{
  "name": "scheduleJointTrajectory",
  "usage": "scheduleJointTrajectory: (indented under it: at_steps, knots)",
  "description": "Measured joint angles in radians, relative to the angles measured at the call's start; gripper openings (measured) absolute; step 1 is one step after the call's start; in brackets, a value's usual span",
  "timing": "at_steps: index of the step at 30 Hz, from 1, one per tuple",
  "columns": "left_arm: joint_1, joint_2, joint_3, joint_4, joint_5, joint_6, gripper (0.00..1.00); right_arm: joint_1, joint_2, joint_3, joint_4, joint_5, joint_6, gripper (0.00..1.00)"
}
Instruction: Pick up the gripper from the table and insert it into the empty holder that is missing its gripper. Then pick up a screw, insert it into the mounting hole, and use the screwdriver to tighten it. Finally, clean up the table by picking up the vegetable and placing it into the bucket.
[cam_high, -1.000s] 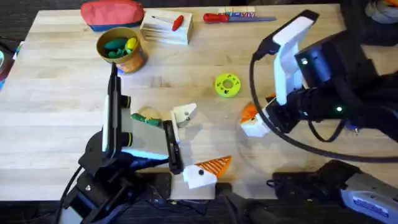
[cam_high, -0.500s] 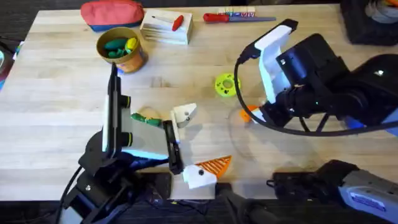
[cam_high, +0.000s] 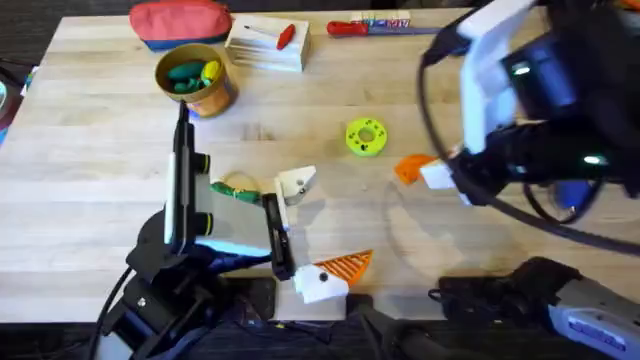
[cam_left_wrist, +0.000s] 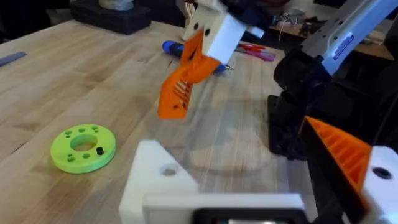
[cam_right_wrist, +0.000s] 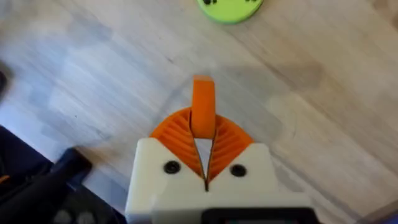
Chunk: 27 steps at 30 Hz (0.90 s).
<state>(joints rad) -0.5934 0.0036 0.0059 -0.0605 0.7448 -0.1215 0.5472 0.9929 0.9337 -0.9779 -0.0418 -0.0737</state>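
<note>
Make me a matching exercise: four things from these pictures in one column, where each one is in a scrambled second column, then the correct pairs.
Things:
1. orange gripper wedge
2. green ring disc
3. vegetable
4. red pouch

Places:
A. at the table's far edge, beyond the bucket
B. lying flat on the table, mid-table
C. pinched in the right gripper, off the table
D. on the table beside the left arm

Pairs: 1-C, 2-B, 3-D, 4-A

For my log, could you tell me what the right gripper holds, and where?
The right gripper is shut on the orange gripper, pinching its upper end between the pads.
</note>
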Motion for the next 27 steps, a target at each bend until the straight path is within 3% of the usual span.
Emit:
scheduleJointTrajectory:
  at_steps: [7,13,21,27]
  knots:
    - [0.000,0.000,0.000,0.000,0.000,0.000,0.987,0.000,-0.271,0.000,0.094,-0.046,0.186,0.006]
    - [0.000,0.000,0.000,0.000,-0.001,0.000,0.987,0.000,-0.464,-0.207,0.373,-0.248,0.486,0.005]
    - [0.000,0.000,0.000,0.000,-0.003,0.000,0.987,0.000,-0.476,-0.534,0.765,-0.503,0.944,0.005]
    - [0.000,0.000,0.000,0.000,-0.005,0.000,0.987,0.000,-0.476,-0.631,0.908,-0.603,1.149,0.005]
